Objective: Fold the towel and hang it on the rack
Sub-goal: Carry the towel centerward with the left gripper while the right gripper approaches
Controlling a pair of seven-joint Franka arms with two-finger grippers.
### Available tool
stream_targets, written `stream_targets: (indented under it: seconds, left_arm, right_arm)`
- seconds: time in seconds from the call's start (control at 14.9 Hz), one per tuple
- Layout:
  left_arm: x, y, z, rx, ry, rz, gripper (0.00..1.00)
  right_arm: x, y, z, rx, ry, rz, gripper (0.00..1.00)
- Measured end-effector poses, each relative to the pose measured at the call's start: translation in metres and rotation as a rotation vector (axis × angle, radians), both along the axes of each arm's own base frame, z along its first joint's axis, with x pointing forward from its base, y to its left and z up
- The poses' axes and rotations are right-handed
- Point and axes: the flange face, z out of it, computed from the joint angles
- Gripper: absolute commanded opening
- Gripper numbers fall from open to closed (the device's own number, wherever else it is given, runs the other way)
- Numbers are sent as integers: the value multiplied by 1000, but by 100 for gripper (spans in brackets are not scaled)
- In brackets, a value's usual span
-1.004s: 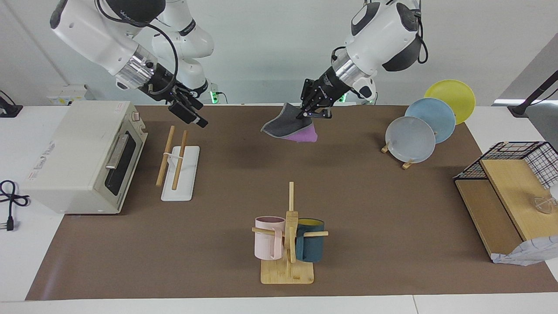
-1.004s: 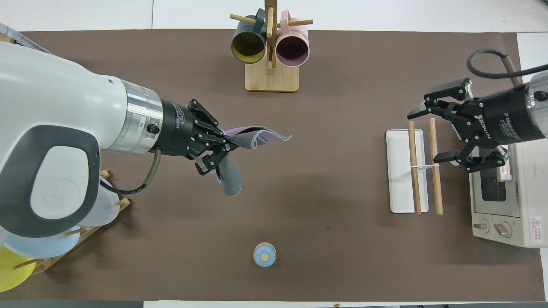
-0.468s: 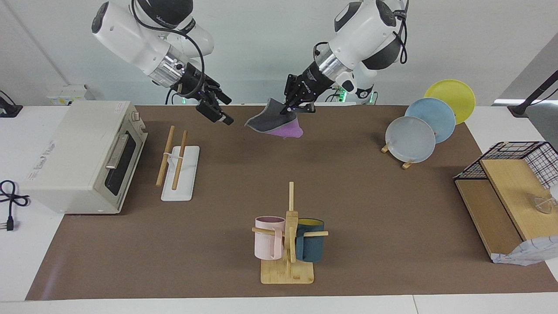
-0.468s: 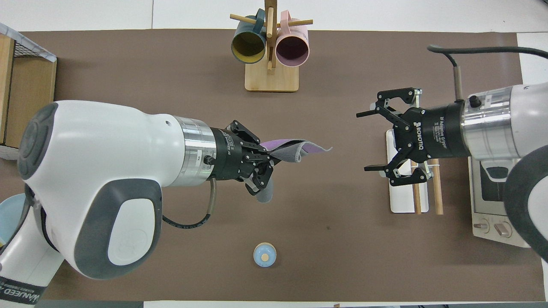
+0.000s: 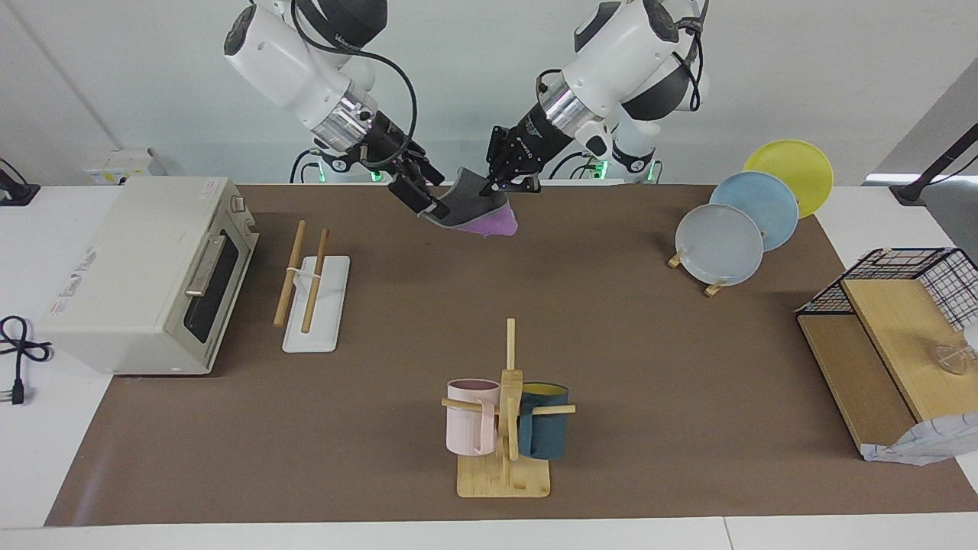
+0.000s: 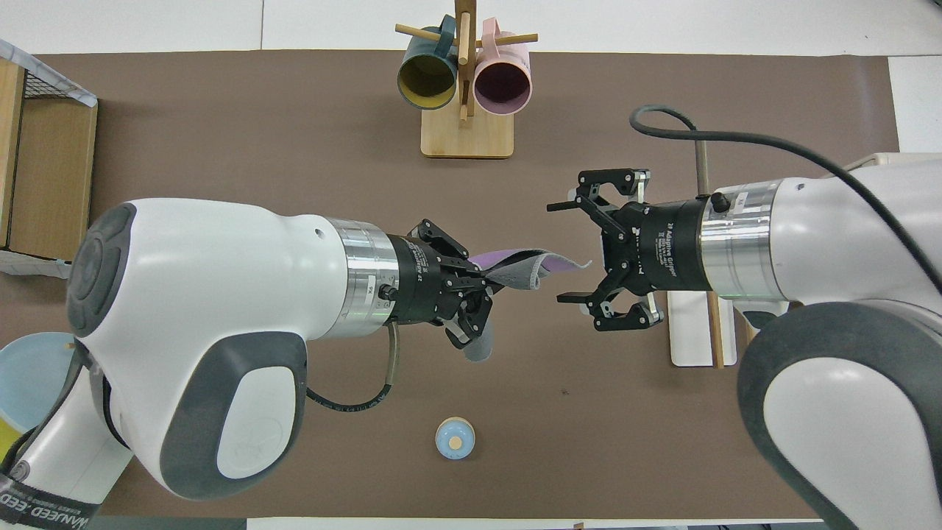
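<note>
the left gripper (image 5: 506,180) is pinching one edge of the small purple-and-grey cloth towel (image 5: 472,212) with fingers closed, dangling it in the air over the brown desk (image 5: 611,321) near the robots. the right gripper (image 6: 589,258), fingers spread wide, is facing its free edge; the limp edge may be sagging out of reach. the wooden two-rod rack on its white base (image 5: 309,294) is lying well apart toward the right arm's end, beside the cream toaster oven (image 5: 145,275); nothing is standing between.

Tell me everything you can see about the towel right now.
The towel is a small soft cloth, dark grey on one face and purple on the other. It hangs draped in the air over the brown mat, pinched at one edge by the left gripper. The right gripper, open, is at its free end.
</note>
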Motion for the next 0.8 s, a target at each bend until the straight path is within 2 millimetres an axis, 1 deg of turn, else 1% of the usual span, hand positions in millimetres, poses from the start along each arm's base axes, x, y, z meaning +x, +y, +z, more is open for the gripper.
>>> stream_targets:
  seconds: [0.13,0.27,0.33,0.4,0.47,0.54,0.8]
  left_arm:
    - [-1,-1,0,-2,-2,1,0]
    - [-2,-4,1,-5,-5,0,0]
    - [-3,-5,1,-5,-5,-1,0]
    - [-3,-5,1,-6,-4,-1,0]
    - [-3,-5,1,-6,-5,0,0]
    - [-3,-5,1,-6,-5,1,0]
    - [-3,-5,0,-7,-5,2,0]
  right_arm:
    - [-4,13,-5,-1,-11,4,100]
    - [-8,20,-9,-3,-1,6,100]
    - [-8,20,-13,-5,6,7,82]
    - [-9,19,-17,-8,12,6,53]
    - [-10,19,-19,-10,16,4,19]
    - [-10,18,-21,-11,20,4,0]
    - [-11,16,-21,-12,9,13,0]
